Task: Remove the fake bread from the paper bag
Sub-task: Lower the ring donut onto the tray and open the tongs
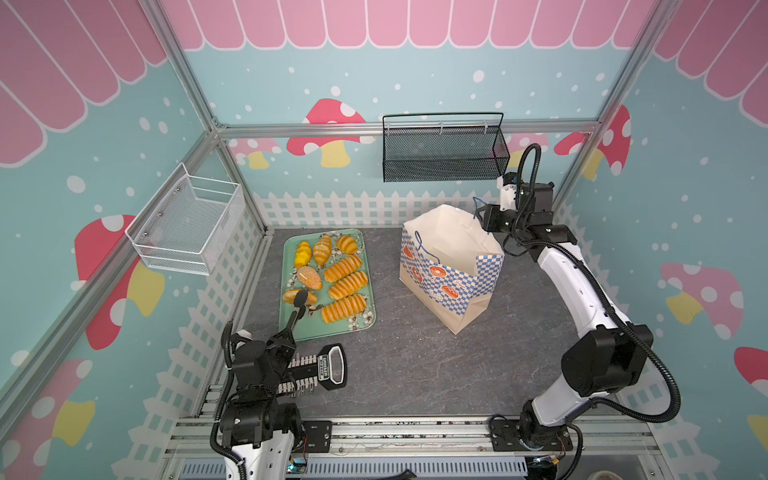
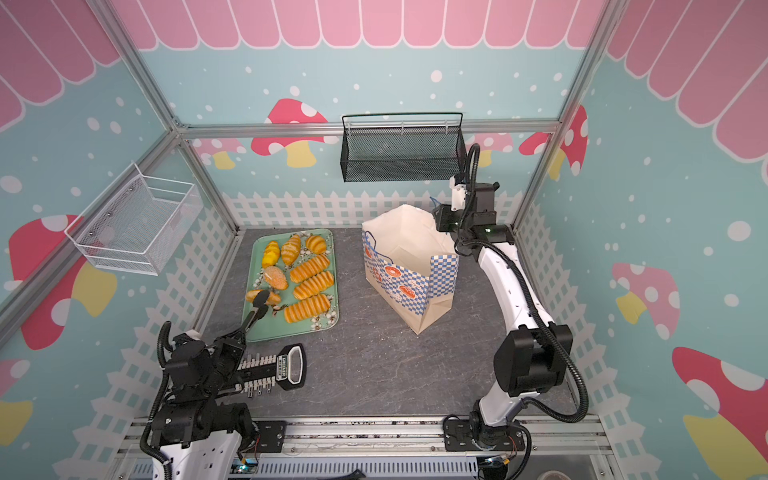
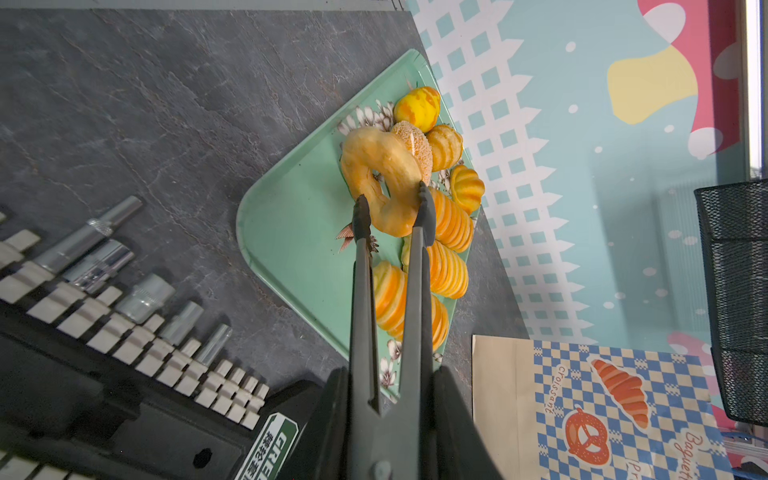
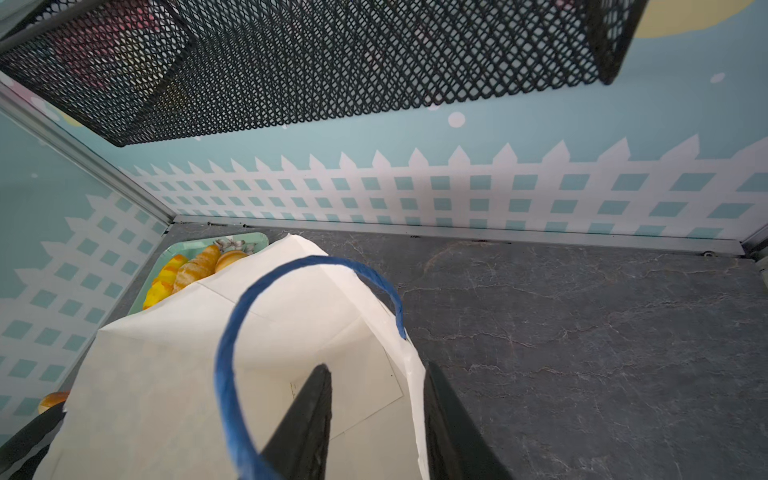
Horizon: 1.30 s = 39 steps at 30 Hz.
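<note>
**Top views.** The fake bread point(image 1: 345, 286): several glossy pieces, laid out on the green tray point(image 1: 288, 266). The paper bag point(image 1: 440, 286) stood upright with its mouth open, well apart from the tray. The left gripper point(image 1: 286, 332) was clamped on black tongs point(image 1: 296, 312), whose tips sat over the ring doughnut point(image 1: 311, 298) at the tray's near end. We judged this the placing of that piece with the others. The right gripper point(image 1: 484, 218) was at the bag's far rim; we could not read its jaws here.

**Left wrist view.** The tongs pinched the doughnut point(image 3: 386, 174) across its ring. We could not tell whether it rested on the tray or hung above it.

**Right wrist view.** The right gripper's fingers point(image 4: 309, 411) stood apart, one inside the bag wall and one outside, not nipping the paper. We judged them placed to steady the bag. The blue cord handle point(image 4: 228, 340) crossed the view. The bag's floor showed only in part, and we saw no bread there.
</note>
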Tool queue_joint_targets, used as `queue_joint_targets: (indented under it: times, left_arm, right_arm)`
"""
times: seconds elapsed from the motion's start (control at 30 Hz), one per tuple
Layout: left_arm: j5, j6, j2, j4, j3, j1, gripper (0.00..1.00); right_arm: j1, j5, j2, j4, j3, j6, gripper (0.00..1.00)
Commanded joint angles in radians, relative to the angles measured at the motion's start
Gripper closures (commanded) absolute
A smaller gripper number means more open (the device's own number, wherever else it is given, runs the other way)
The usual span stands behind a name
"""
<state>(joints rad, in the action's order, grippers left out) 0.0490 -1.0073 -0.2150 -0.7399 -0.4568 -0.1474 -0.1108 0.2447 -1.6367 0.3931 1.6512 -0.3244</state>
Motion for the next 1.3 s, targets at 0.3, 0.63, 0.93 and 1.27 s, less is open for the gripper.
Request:
queue_joint_targets:
  times: [0.3, 0.63, 0.93, 1.27]
  left_arm:
    - [0.006, -0.007, -0.065, -0.148, -0.093, -0.001, 0.79]
    - [0.045, 0.007, -0.097, -0.228, -0.177, -0.001, 0.74]
    - [0.042, 0.033, -0.097, -0.316, -0.259, -0.001, 0.74]
    - [0.053, 0.088, -0.139, -0.337, -0.362, -0.001, 0.88]
  right_arm:
    - [0.004, -0.012, 0.07, 0.008, -0.011, 0.034, 0.62]
    - [0.004, -0.022, 0.094, 0.003, -0.034, 0.044, 0.62]
    - [0.004, -0.041, 0.117, -0.002, -0.055, 0.051, 0.62]
    - [0.005, -0.056, 0.145, -0.002, -0.087, 0.055, 0.61]
